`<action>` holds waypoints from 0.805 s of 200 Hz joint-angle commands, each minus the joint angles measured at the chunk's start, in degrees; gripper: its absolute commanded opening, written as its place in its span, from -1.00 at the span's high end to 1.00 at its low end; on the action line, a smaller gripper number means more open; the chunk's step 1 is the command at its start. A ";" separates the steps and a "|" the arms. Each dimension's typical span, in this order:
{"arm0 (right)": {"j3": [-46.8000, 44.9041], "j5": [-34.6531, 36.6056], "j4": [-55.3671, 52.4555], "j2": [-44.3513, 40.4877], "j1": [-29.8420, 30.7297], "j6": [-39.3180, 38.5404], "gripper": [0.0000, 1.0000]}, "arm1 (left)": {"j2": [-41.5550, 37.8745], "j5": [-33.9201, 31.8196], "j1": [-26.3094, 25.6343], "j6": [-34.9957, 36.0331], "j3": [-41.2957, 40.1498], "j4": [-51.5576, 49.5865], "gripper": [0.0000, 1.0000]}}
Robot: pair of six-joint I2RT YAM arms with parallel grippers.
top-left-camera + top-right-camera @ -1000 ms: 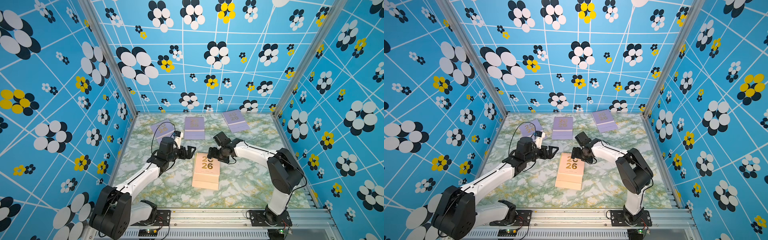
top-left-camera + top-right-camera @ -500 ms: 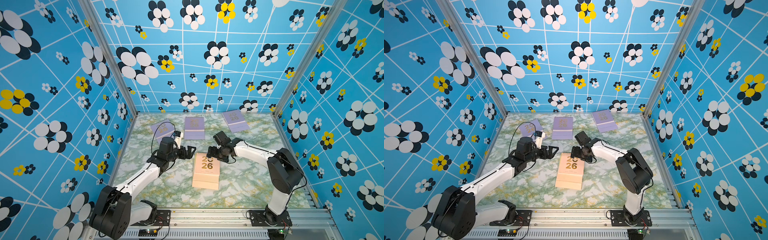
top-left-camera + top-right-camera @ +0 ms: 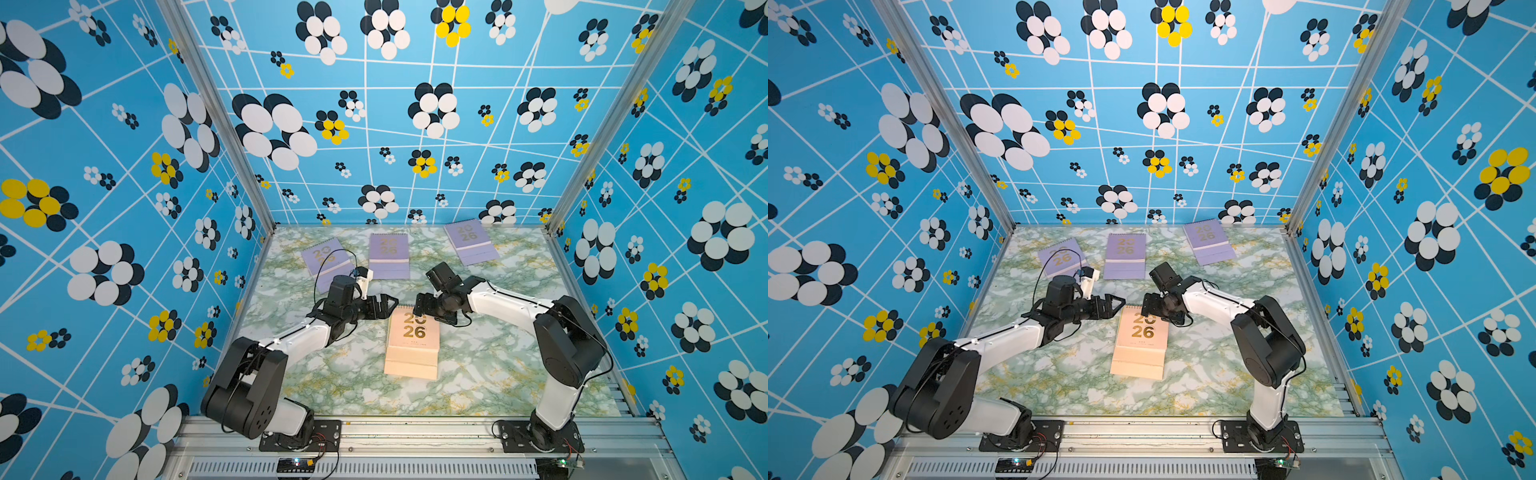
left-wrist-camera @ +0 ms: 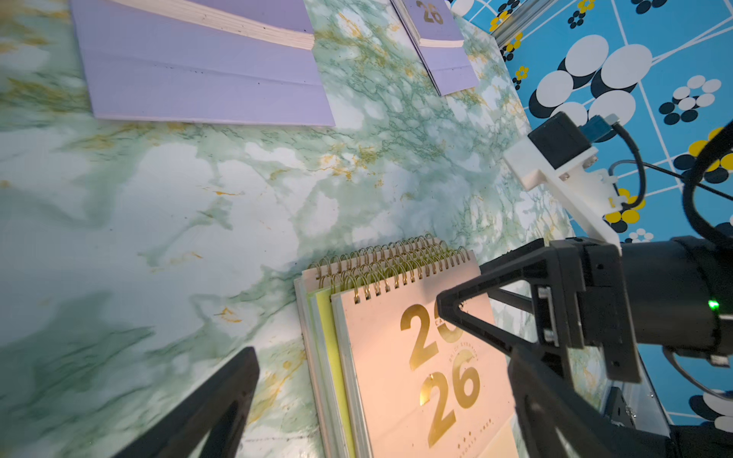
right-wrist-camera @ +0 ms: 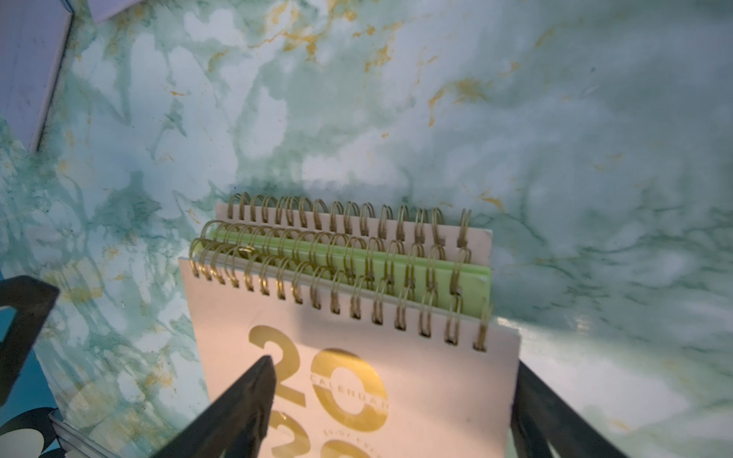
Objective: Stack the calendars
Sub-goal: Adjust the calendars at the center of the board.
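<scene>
Everywhere blue floral walls (image 3: 415, 137), marble tabletop (image 3: 482, 370); left end effector (image 3: 388, 308), right end effector (image 3: 424, 311) wide

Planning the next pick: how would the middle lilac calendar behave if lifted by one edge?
The middle lilac calendar lies flat, so probably fairly stiff. Its page block sits on a longer card base, so pages may hinge open. Thin: likely light.

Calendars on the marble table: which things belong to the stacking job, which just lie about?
Job: stacked top peach spiral-bound calendar, light green calendar, bottom peach calendar; apart at the back, left lilac calendar, middle lilac calendar, right lilac calendar.
Bystanders: green marble-patterned tabletop; blue flowered walls.
</scene>
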 commanded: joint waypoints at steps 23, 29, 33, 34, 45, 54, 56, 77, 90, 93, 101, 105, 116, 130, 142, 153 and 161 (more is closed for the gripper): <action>1.51 -0.16 0.63 1.12 -0.16 -1.25 -0.80 | 5.56 1.06 -3.43 -2.50 1.28 3.87 -0.99; 1.52 -0.14 0.60 1.07 -0.19 -1.19 -0.80 | 6.12 0.55 -3.71 -2.46 1.42 3.86 -0.99; 1.56 -0.09 0.65 1.07 -0.19 -1.21 -0.80 | 6.49 0.34 -3.93 -2.43 1.44 3.98 -0.99; 1.51 -0.09 0.63 1.12 -0.19 -1.24 -0.80 | 6.53 0.31 -3.96 -2.42 1.45 4.01 -0.99; 1.54 -0.11 0.67 1.09 -0.23 -1.27 -0.80 | 7.53 -0.13 -4.30 -2.61 1.55 4.10 -0.99; 1.37 -0.25 0.74 1.23 -0.19 -1.36 -0.80 | 8.07 -0.15 -4.47 -2.81 1.71 4.32 -0.99; 1.37 -0.20 0.74 1.18 -0.19 -1.38 -0.80 | 8.19 -0.15 -4.51 -2.80 1.70 4.30 -0.99; 1.29 -0.44 1.00 1.33 -0.19 -1.33 -0.80 | 9.15 -0.50 -4.70 -3.01 1.79 4.59 -0.99; 1.28 -0.62 1.21 1.34 -0.19 -1.41 -0.80 | 9.61 -0.59 -4.70 -3.25 1.71 5.05 -0.99; 1.22 -0.68 1.20 1.41 -0.14 -1.38 -0.80 | 9.68 -0.59 -4.70 -3.34 1.72 5.25 -0.99; 1.28 -0.69 1.23 1.42 -0.21 -1.37 -0.80 | 9.81 -0.64 -4.77 -3.59 1.55 5.51 -0.99; 1.28 -0.71 1.29 1.52 -0.19 -1.43 -0.80 | 9.88 -0.57 -4.70 -3.73 1.56 5.61 -0.99; 1.29 -0.77 1.41 1.51 -0.16 -1.37 -0.80 | 9.99 -0.41 -4.69 -3.96 1.67 6.07 -0.99; 1.28 -0.80 1.43 1.60 -0.19 -1.44 -0.80 | 10.21 -0.11 -4.85 -4.33 1.84 6.32 -0.99; 1.28 -0.88 1.48 1.69 -0.19 -1.49 -0.80 | 10.56 0.04 -5.07 -4.37 2.13 6.41 -0.99; 1.28 -0.89 1.46 1.69 -0.19 -1.43 -0.80 | 11.04 -0.01 -5.29 -4.59 2.17 6.62 -0.99; 1.24 -0.89 1.57 1.64 -0.19 -1.41 -0.80 | 11.42 0.13 -5.39 -4.94 2.17 7.06 -0.99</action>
